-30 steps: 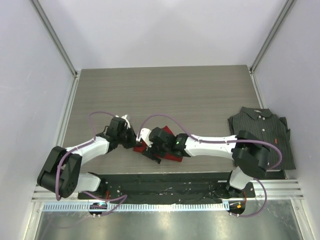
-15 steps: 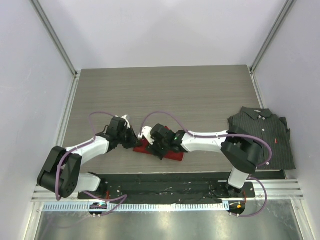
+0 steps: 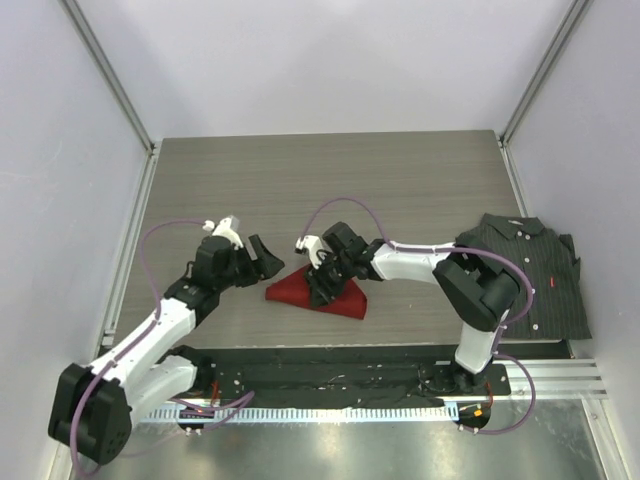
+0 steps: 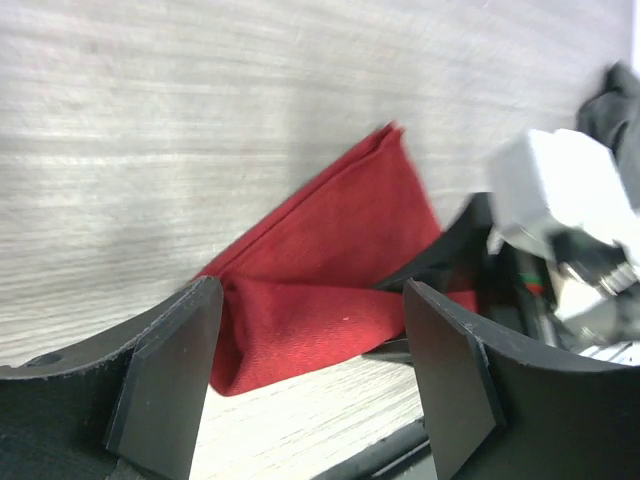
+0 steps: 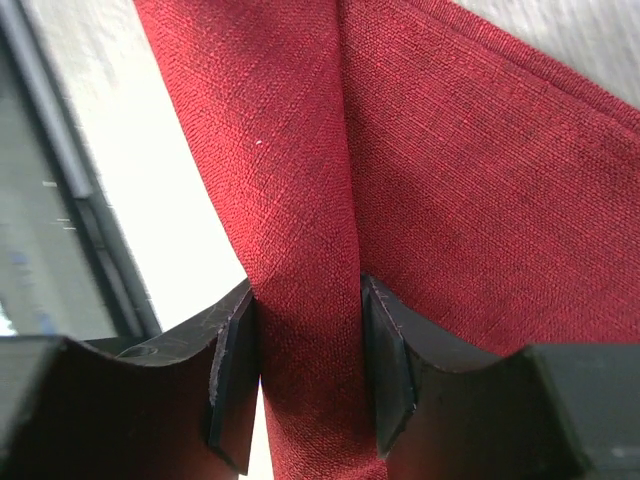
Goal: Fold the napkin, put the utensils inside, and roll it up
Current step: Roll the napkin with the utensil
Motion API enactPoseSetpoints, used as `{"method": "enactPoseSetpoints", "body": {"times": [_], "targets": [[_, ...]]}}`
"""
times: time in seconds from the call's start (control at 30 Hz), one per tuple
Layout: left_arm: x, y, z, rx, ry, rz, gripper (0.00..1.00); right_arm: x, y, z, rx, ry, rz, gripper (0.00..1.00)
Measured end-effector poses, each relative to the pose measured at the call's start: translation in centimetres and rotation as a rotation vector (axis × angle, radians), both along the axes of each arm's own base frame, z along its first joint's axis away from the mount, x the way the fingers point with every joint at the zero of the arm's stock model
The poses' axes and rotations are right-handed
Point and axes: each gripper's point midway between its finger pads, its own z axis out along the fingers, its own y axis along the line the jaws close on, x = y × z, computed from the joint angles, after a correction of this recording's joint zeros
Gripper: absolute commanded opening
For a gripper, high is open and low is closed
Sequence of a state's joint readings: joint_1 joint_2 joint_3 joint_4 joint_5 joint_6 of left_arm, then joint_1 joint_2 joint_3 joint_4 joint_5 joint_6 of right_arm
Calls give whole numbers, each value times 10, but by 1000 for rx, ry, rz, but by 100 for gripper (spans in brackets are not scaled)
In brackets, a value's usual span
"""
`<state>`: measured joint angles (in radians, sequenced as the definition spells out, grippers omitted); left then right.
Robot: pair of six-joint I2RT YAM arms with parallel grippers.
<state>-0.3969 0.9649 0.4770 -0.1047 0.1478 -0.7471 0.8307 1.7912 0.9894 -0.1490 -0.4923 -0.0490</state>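
Fingers of the right gripper (image 5: 305,345) are narrow and pinch a raised fold of the napkin (image 5: 450,180) between both pads, probably to lift this edge and fold it over. Just left of them, the left gripper (image 4: 310,370) stands wide and holds nothing, facing the napkin's corner, maybe ready to help. Under both fingers the napkin lies on the table (image 3: 400,190). I see no utensils.

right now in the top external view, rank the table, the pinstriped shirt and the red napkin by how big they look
1. table, by far the largest
2. shirt, folded near the right edge
3. napkin, smallest as seen, though the right gripper covers part of it
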Motion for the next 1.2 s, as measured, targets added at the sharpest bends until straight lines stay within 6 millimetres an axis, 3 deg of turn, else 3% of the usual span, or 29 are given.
{"method": "enactPoseSetpoints", "body": {"times": [0.1, 0.47, 0.8, 0.9, 1.03, 1.2], "targets": [[-2, 4, 6, 4, -43, 4, 71, -3, 5, 1, 60, 83, 19, 46], [-27, 7, -33, 22, 43, -38, 59, -8, 14, 1, 189, 341, 31, 45], [-27, 4, -48, 6, 39, -50, 48, -12, 16, 1, 225, 416, 48, 46], [-26, 2, -54, 0, 40, -56, 33, -12, 16, 1, 227, 419, 48, 47], [-27, 1, -65, -1, 57, -58, 7, -12, 16, 2, 224, 429, 38, 56], [-26, -2, -71, -1, 71, -70, 0, -12, 16, 9, 193, 408, 12, 70]]}}
